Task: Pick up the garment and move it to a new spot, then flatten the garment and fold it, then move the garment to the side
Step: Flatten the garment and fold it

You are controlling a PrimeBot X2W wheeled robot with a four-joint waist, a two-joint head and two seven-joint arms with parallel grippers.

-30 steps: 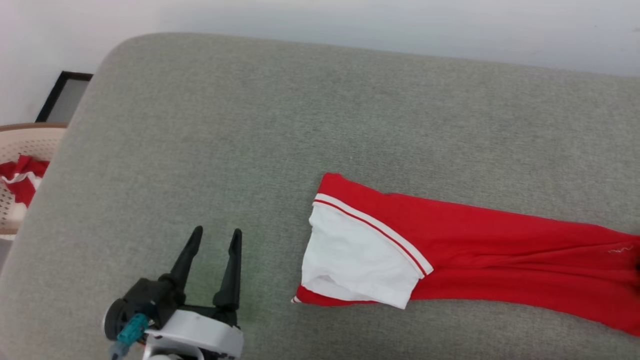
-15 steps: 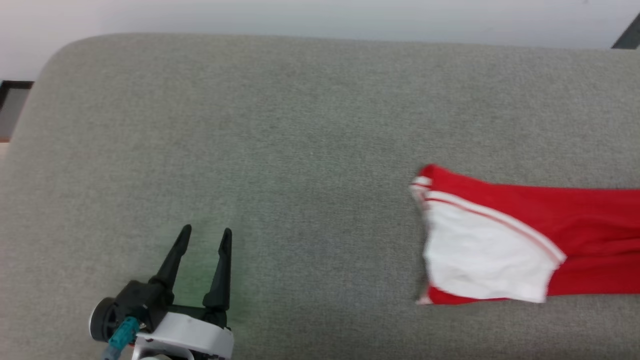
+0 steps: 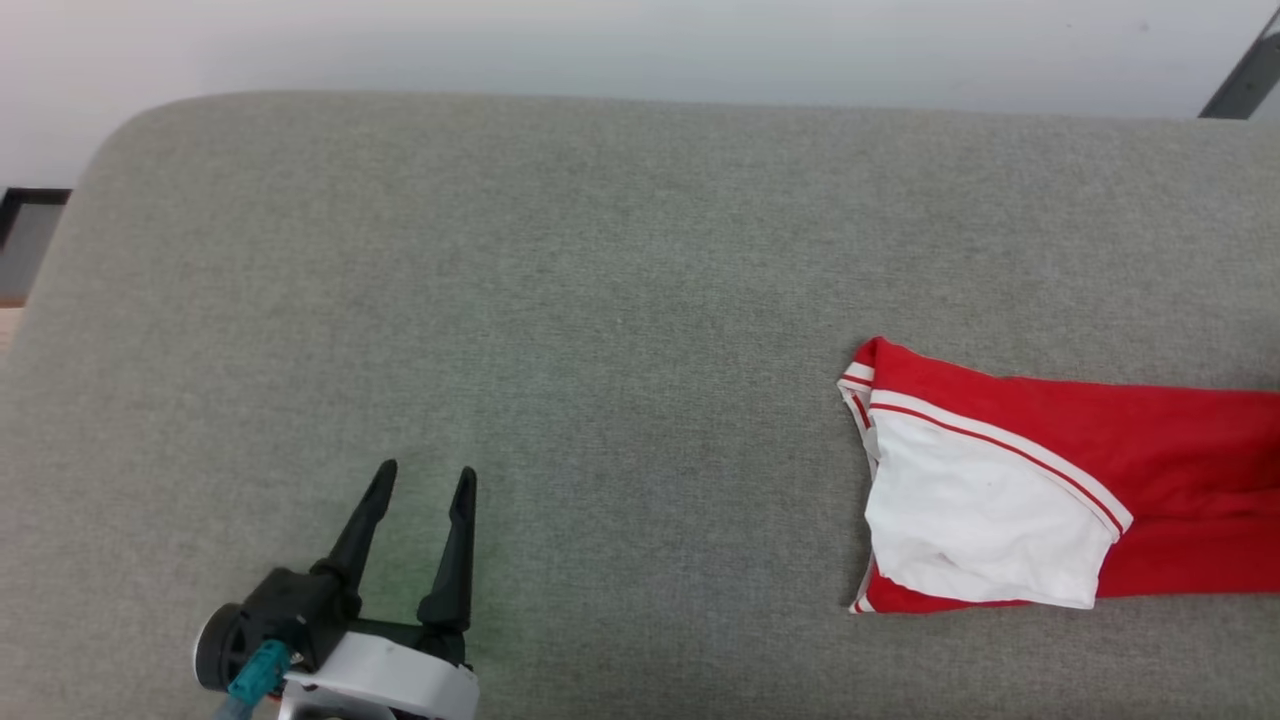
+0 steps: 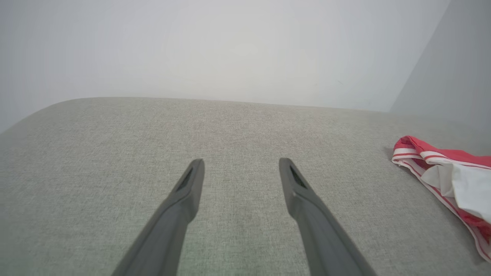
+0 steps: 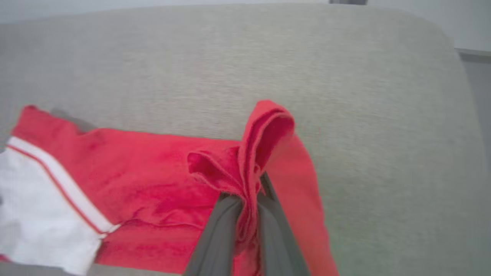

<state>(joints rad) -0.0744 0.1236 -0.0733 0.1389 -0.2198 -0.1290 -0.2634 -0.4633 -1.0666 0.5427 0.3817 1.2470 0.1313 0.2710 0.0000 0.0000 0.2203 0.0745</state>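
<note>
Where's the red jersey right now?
The garment lies on the grey cushion at the head view's right, one red end pinched in the right gripper.

no readable text or labels

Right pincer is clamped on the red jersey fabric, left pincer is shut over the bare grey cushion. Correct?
Not quite. The left pincer is open, its jaws standing well apart over the bare grey cushion, as the left wrist view shows. The right pincer is indeed clamped on the red jersey fabric.
</note>
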